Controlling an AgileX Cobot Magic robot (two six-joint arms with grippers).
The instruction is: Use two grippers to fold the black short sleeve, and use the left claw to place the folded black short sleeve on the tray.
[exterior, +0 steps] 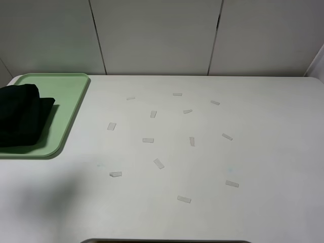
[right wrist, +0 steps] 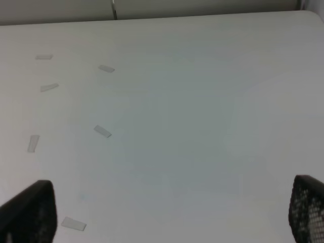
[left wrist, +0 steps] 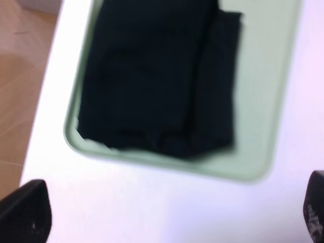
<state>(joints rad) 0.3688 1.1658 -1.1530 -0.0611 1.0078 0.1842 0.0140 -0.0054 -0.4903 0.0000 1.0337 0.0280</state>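
The folded black short sleeve (exterior: 23, 119) lies on the green tray (exterior: 71, 101) at the table's far left. In the left wrist view the shirt (left wrist: 157, 76) fills most of the tray (left wrist: 263, 91), and nothing grips it. My left gripper (left wrist: 174, 215) is open and empty, its fingertips (left wrist: 25, 210) wide apart over the white table just off the tray's edge. My right gripper (right wrist: 167, 212) is open and empty over bare table. Neither gripper shows in the exterior high view.
Several small pieces of clear tape (exterior: 159, 163) are stuck across the middle of the white table (exterior: 273, 152); some show in the right wrist view (right wrist: 102, 131). A grey panelled wall stands behind the table. The floor (left wrist: 25, 76) shows beyond the table's left edge.
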